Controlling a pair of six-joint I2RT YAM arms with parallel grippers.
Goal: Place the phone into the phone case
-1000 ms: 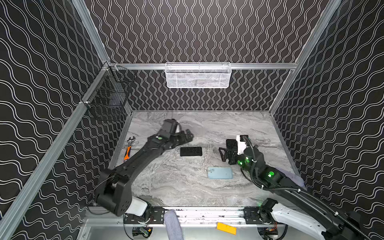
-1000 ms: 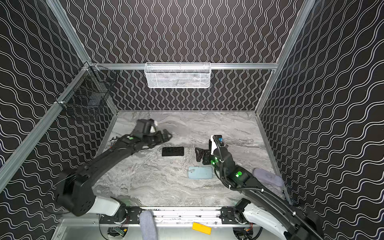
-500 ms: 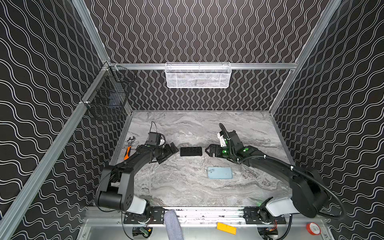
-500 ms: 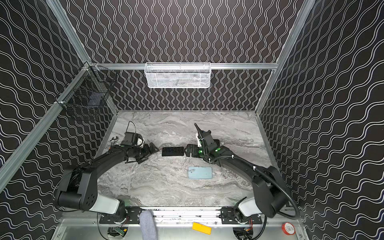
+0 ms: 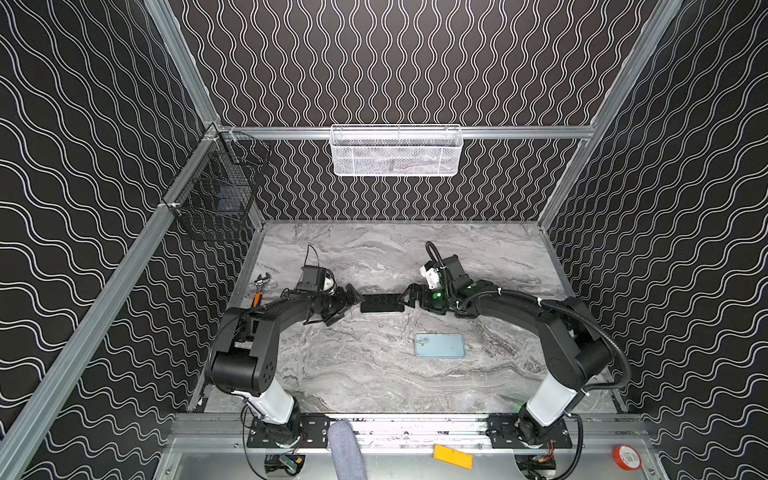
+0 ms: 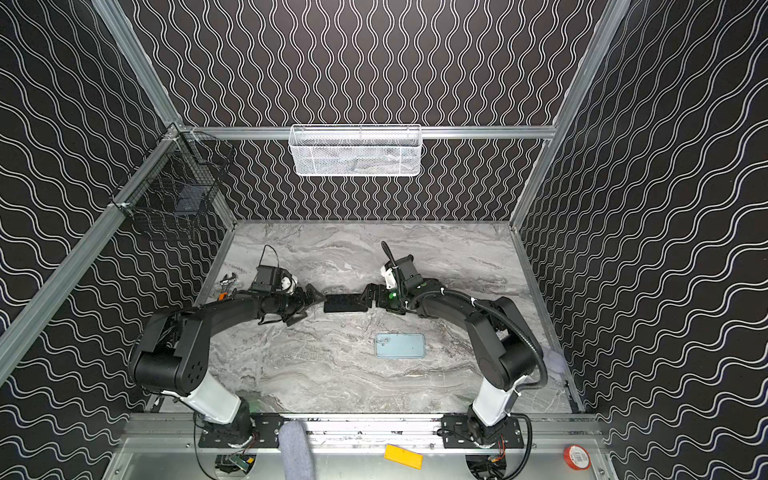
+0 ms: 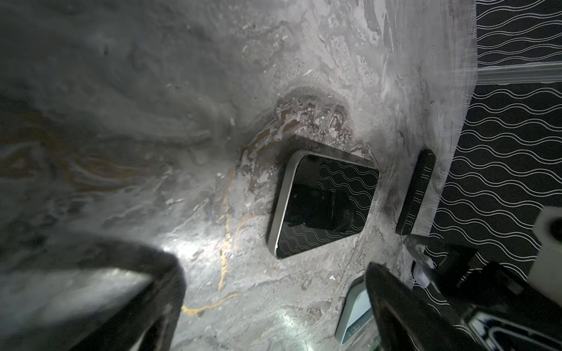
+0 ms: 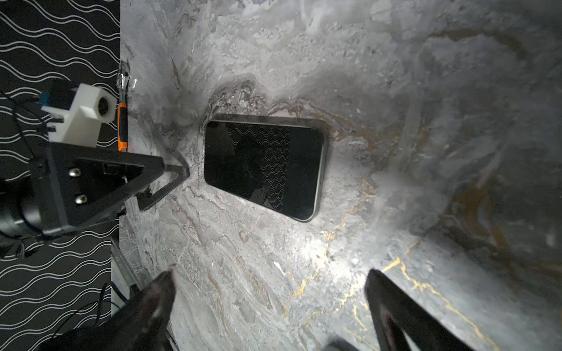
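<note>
Both top views show our left gripper point(image 5: 348, 305) and right gripper point(image 5: 408, 300) spread wide, flanking the black phone point(image 5: 382, 303) on the marble table point(image 5: 353, 374), likely to lift it together; the blue phone case point(image 5: 439, 345) lies apart.

Both arms black w/ white lower links: left arm point(image 5: 266, 328), right arm point(image 5: 552, 332). Black corrugated hose point(image 5: 615, 353) runs along right arm; green LED point(image 5: 435, 295) near its wrist. Thin black wire point(image 5: 308, 248) arcs over left wrist cam. White cam mount point(image 8: 82, 115) + 2 silver screws point(image 8: 74, 172) on left wrist housing. Right gripper point(image 8: 270, 273): black tapered fingers point(image 8: 392, 304).
</note>
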